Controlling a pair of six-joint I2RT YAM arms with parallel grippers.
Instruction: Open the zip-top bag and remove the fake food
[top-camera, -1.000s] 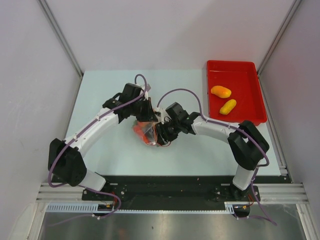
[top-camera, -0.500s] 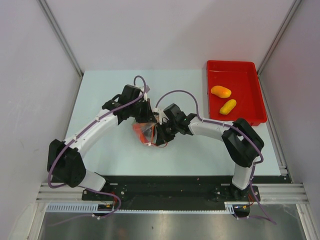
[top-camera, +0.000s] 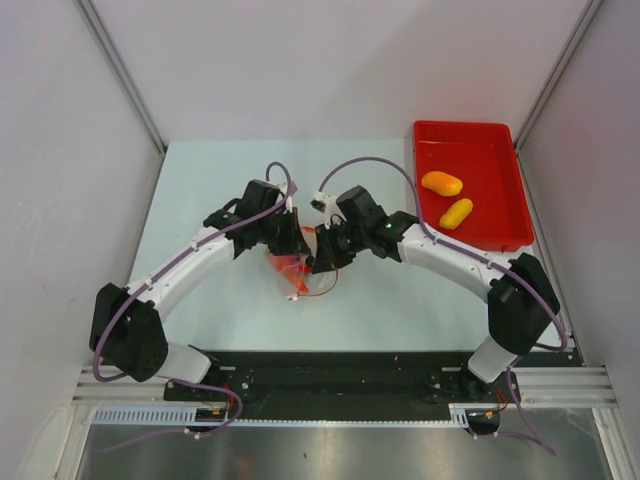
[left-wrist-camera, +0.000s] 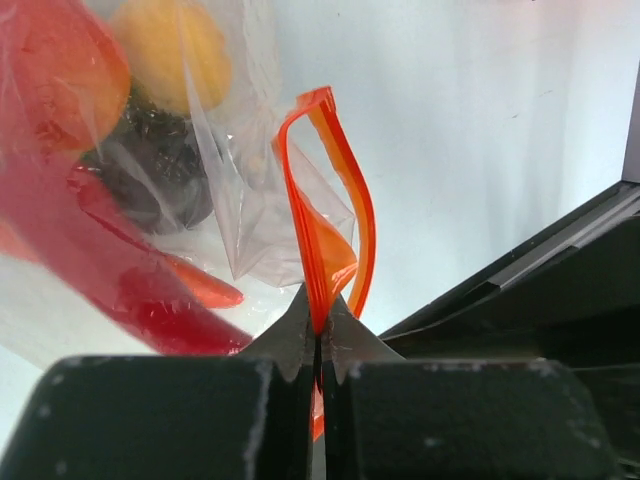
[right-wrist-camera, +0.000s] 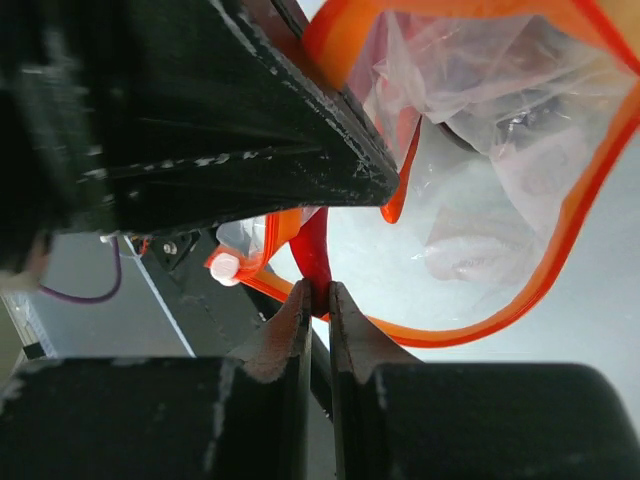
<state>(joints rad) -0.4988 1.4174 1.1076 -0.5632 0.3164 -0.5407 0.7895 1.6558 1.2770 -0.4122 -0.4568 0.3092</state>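
Left pincer (left-wrist-camera: 318, 325) is squeezed shut on one side of the orange strip (left-wrist-camera: 345, 200) at the top of the bag (left-wrist-camera: 250, 215). The right pincer (right-wrist-camera: 318, 292) is pinched shut on a red piece of toy food. The left one holds the bag, I think, so that the right one can pull the red piece out. From the right arm's camera the strip already makes a wide loop, so the mouth looks open. The bag sits between the two arms, near the middle of the surface (top-camera: 200, 180). I cannot tell if its bottom rests there or hangs just above. Some toy food (left-wrist-camera: 165, 55) is inside the bag: a round yellow-orange piece, a dark piece (left-wrist-camera: 150, 175) under it and something red beside them. An orange piece (top-camera: 441, 183) and a yellow piece (top-camera: 456, 213) lie in the red tray (top-camera: 465, 128), well apart from the bag, at the far right. So I guess the job is part done. The tray is likely where the rest should go. The strip is thin and slippery, so a pincer could lose it if the pull is too hard.
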